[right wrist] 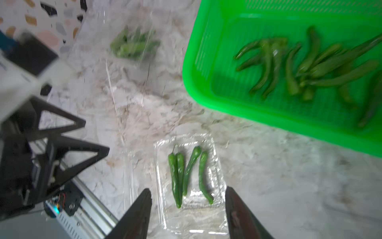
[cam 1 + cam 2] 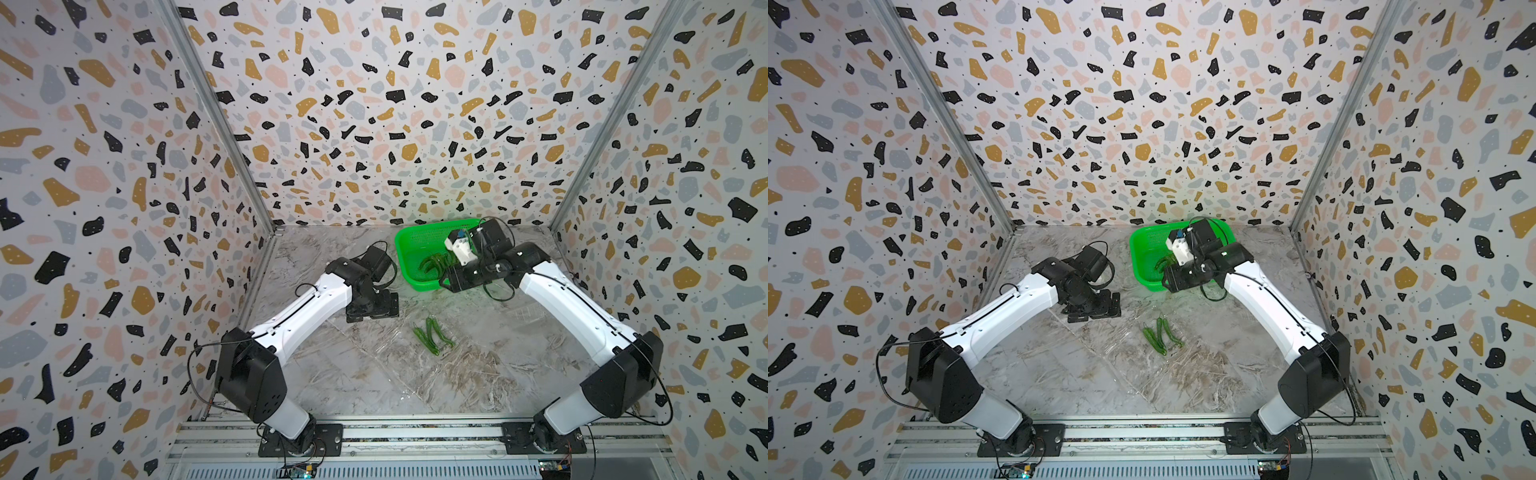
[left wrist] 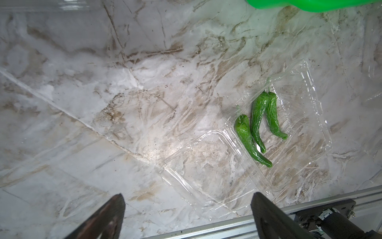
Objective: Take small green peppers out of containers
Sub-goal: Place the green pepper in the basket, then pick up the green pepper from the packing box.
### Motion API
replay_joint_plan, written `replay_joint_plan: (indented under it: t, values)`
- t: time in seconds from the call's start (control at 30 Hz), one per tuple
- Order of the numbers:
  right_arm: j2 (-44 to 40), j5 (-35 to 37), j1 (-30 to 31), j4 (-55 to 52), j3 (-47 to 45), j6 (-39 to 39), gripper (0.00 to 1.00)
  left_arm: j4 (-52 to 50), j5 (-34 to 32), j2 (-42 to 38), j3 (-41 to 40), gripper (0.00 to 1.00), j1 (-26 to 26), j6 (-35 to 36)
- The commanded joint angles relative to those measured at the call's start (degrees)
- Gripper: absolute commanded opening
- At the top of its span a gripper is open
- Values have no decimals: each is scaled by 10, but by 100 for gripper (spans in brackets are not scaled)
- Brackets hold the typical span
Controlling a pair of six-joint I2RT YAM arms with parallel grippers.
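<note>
Three small green peppers (image 3: 257, 124) lie in an open clear container (image 3: 306, 115) at mid-table, seen in both top views (image 2: 432, 338) (image 2: 1160, 338). The right wrist view shows several in that container (image 1: 218, 165). A second clear container with peppers (image 1: 134, 44) lies blurred farther off. More peppers (image 1: 310, 66) rest in the green basket (image 2: 411, 249). My right gripper (image 1: 188, 191) hangs open and empty over the basket's near edge (image 2: 451, 280). My left gripper (image 3: 186, 209) is open and empty, low by the table (image 2: 370, 309), left of the container.
The green basket (image 2: 1144, 249) stands at the back right of the marble table, its rim showing in the left wrist view (image 3: 310, 5). The container's open lid (image 3: 206, 165) lies flat toward the front rail (image 3: 268, 209). Patterned walls close in three sides.
</note>
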Motion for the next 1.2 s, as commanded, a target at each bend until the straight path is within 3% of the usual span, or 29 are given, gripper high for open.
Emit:
replay_joint_plan:
  t: [0.0,0.23,0.67,0.73,0.93,1.17]
  values:
    - [-10,-13,25,16,-75,23,58,2,4,1,-1,96,2,5]
    - [11,0,51,93,-168,29,57,3,1,-17,-20,96,2,-2]
    - [139,59,52,183,-183,-12,55,-3,-5,-37,-38,96,2,-11]
    - [154,66,52,182,-175,-17,47,-4,-5,-36,-36,96,2,-11]
    - [143,78,54,168,-166,-18,12,-6,-5,-31,-29,96,2,-9]
    - [31,83,52,93,-115,-1,5,-8,-3,-12,-10,96,2,-3]
